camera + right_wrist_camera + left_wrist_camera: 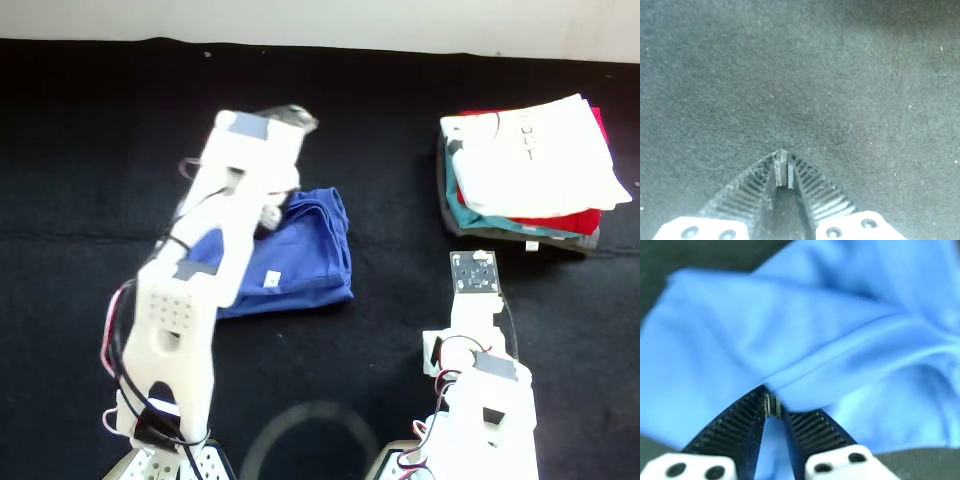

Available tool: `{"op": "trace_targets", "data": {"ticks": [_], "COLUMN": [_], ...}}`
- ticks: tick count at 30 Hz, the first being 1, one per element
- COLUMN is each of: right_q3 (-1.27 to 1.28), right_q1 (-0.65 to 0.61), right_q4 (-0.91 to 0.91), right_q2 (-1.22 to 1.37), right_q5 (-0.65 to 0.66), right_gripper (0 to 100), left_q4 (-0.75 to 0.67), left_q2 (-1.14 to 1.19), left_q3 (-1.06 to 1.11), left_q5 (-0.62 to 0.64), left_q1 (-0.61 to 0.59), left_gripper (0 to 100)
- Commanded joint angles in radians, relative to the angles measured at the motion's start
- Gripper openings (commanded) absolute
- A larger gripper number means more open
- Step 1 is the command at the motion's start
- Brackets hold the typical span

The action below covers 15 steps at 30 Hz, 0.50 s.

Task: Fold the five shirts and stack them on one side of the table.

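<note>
- The blue shirt [305, 255] lies on the left-centre of the table, partly folded into a rough rectangle. Its near edge is straight and its far side is still rumpled.
- In my left wrist view the blue shirt [815, 330] is bunched into soft ridges, and the left gripper [771, 405] has its tips pressed together on one of those folds, pinching the cloth.
- From above I see the left arm [215, 250] stretched over the shirt's left part, covering that edge.
- The stack [530, 170] of folded shirts sits at the far right of the table, well apart from the blue one. A white shirt [540, 150] is on top, with red [570, 222] and teal [480, 218] layers showing beneath.
- The right gripper [784, 170] has its claw closed with nothing in it, pointing down over the bare black table cover [840, 75].
- The right arm [480, 380] sits just in front of the stack, not touching it.
</note>
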Motion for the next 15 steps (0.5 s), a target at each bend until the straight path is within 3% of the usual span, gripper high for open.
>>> {"op": "trace_targets", "data": {"ticks": [1,4,15], "right_q3": [0.012,0.012,0.012], "right_q1": [0.025,0.025,0.025], "right_q4": [-0.024,-0.024,-0.024], "right_q2": [-0.001,-0.001,-0.001], "right_q5": [0.003,0.003,0.003], "right_gripper": [0.5,0.5,0.5], "left_q4": [-0.017,-0.031,-0.327], "left_q2": [-0.005,0.002,0.142], "left_q3": [-0.147,-0.266,-0.383], "left_q5": [0.031,0.075,0.08], "left_q1": [0.051,0.073,0.07], "left_gripper": [1,1,1]}}
